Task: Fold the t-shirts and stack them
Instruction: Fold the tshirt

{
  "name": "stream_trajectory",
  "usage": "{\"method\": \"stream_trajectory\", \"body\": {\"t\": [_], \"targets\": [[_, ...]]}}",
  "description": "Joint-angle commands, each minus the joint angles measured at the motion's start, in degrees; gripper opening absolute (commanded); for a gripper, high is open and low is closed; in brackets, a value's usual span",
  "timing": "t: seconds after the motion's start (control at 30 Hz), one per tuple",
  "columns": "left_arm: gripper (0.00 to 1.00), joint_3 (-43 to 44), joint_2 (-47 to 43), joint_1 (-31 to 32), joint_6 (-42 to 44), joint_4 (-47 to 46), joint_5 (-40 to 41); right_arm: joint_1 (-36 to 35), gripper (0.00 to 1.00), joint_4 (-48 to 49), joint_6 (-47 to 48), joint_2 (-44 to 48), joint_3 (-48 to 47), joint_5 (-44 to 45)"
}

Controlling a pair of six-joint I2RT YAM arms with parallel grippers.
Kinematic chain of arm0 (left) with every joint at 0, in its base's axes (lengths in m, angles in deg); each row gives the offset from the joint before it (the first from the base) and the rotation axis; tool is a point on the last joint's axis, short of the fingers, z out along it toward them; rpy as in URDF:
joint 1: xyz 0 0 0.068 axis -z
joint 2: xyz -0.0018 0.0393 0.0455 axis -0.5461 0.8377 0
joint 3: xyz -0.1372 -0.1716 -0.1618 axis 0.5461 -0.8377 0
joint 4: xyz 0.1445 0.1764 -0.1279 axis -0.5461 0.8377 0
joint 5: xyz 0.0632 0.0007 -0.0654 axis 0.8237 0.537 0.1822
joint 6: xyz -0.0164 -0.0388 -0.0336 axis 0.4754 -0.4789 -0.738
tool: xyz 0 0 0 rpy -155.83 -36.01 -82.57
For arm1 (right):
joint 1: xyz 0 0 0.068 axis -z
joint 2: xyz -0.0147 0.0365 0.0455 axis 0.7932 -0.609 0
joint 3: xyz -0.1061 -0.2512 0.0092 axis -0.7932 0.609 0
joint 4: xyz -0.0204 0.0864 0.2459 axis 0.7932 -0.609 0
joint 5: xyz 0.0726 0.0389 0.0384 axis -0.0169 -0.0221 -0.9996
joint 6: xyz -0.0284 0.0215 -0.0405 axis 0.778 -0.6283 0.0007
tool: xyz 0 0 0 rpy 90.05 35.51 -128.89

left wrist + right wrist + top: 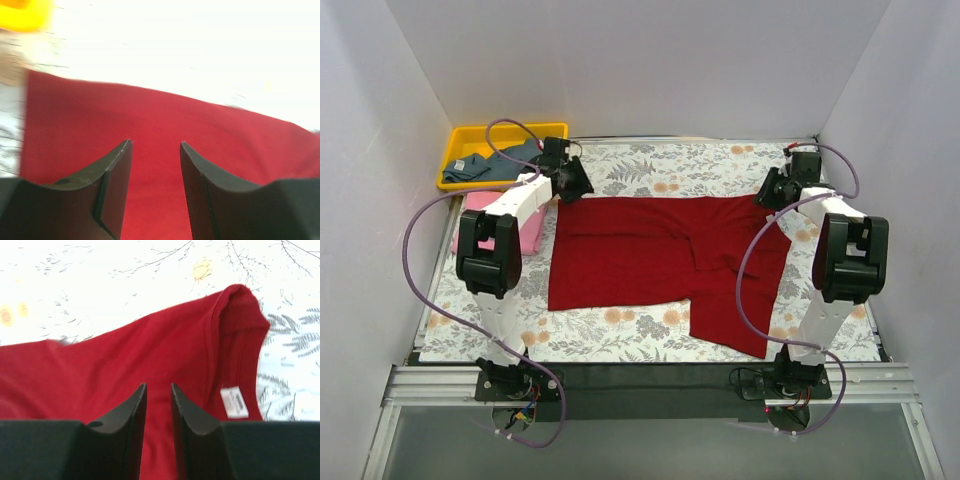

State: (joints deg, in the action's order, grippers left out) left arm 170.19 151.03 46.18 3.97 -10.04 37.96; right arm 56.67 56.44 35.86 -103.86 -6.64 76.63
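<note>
The left end effector (156,145) fills the bottom of its wrist view, jaws apart with nothing between them, over the dark red t-shirt (150,130). The right end effector (158,386) stands only narrowly open, also empty, above the same shirt beside its neckline (240,310).

From above, the dark red t-shirt (650,250) lies spread across the middle of the flower-printed tabletop (620,335), one part reaching toward the near right corner. The two end effectors are at its far edge, left and right. The pink t-shirt (532,232) lies at the left edge, partly hidden by the left arm (495,245). The yellow bin (460,140) sits at the far left corner and holds the blue-grey t-shirt (500,165).

The right wrist view best shows the white label (234,402) inside the neckline; its print is too small to read. The left wrist view catches a blurred corner of the bin.
</note>
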Motion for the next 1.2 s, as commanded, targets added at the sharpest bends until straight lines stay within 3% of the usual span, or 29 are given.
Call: {"method": "stream_trajectory", "body": {"t": [0.0, 0.23, 0.6, 0.9, 1.03, 1.17], "targets": [[0.4, 0.78, 2.34, -0.16, 4.09, -0.54, 2.69, 0.74, 0.28, 4.07, 0.87, -3.04, -3.9, -1.39], [0.4, 0.96, 7.97, -1.91, 3.83, -0.97, 7.79, 3.11, 0.28, 5.48, 0.69, -10.86, -7.33, -1.57], [0.38, -0.27, 12.71, -3.5, 2.15, -0.98, 6.92, 10.67, 0.28, 3.99, -2.04, -19.13, -11.38, -0.42], [0.39, 9.39, 19.13, -3.5, 4.35, -2.03, 5.42, 10.84, 0.29, 1.97, 0.25, -24.85, -20.77, -2.53], [0.44, 14.05, 20.63, -3.5, 5.66, -2.03, 4.9, 10.84, 0.3, 0.12, 0.6, -26.0, -26.3, -4.55], [0.53, 13.62, 15.72, -3.33, 5.5, -2.12, 3.49, 10.58, 0.35, -1.37, 1.04, -21.09, -25.54, -5.44]]}}
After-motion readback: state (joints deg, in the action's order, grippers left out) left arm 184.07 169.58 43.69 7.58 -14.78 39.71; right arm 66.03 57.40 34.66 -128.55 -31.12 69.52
